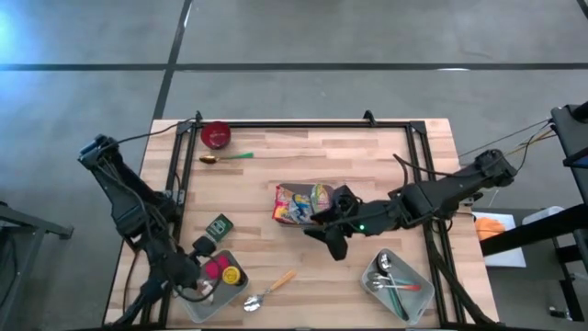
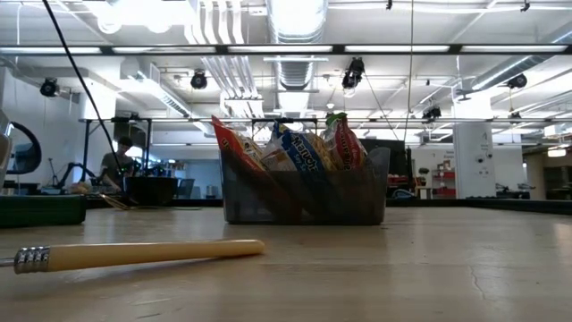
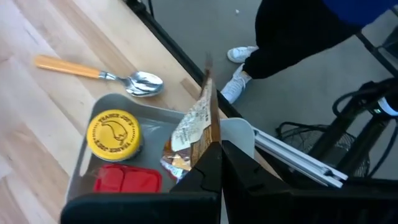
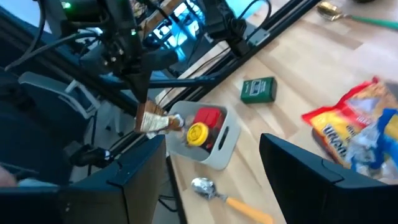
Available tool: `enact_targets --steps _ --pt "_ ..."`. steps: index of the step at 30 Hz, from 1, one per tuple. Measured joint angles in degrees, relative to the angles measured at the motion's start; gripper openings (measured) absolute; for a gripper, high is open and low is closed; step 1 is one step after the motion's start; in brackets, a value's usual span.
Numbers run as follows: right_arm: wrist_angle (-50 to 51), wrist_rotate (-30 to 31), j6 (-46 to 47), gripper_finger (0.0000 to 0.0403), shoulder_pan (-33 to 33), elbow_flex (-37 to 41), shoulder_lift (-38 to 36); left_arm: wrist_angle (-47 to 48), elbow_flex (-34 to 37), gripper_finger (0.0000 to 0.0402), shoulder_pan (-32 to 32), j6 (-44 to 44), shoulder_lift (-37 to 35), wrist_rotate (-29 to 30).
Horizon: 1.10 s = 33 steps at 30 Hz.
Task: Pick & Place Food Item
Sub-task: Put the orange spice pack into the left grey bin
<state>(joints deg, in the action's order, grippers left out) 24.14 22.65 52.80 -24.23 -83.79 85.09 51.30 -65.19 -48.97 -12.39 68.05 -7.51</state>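
Wooden-handled spoon [image 2: 134, 255] lies closest in the low view; left gripper [image 3: 214, 155] pinches a snack wrapper [image 3: 193, 127] above the grey bin [image 3: 78, 171].

Left gripper's fingers are closed on the crinkled brown-and-white wrapper, which stands up from the fingertips over the bin's rim. Just below the fingers, inside the bin, sit a yellow-lidded jar [image 3: 113, 133] and a red pack [image 3: 126, 180]; the spoon is on the table just beyond the bin. Right gripper [image 1: 333, 232], fingers parted and holding nothing, hovers mid-table beside the container of colourful snack bags [image 1: 301, 203]. Green box [image 1: 219, 226] lies between the two grippers. Second grey bin [image 1: 397, 285] with cutlery sits near the right gripper.
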Motion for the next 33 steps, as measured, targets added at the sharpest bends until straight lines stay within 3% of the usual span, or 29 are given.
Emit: enact_targets --steps 13,33 --pt "-0.7 4.5 2.8 0.0256 -4.6 0.2 0.3 -1.5 3.9 0.0 -7.6 -4.3 -0.1 -1.7" --pt "-2.1 4.5 5.5 0.0256 -5.5 0.2 0.3 -2.6 8.9 0.0 -8.1 -1.4 -1.8 -8.6"
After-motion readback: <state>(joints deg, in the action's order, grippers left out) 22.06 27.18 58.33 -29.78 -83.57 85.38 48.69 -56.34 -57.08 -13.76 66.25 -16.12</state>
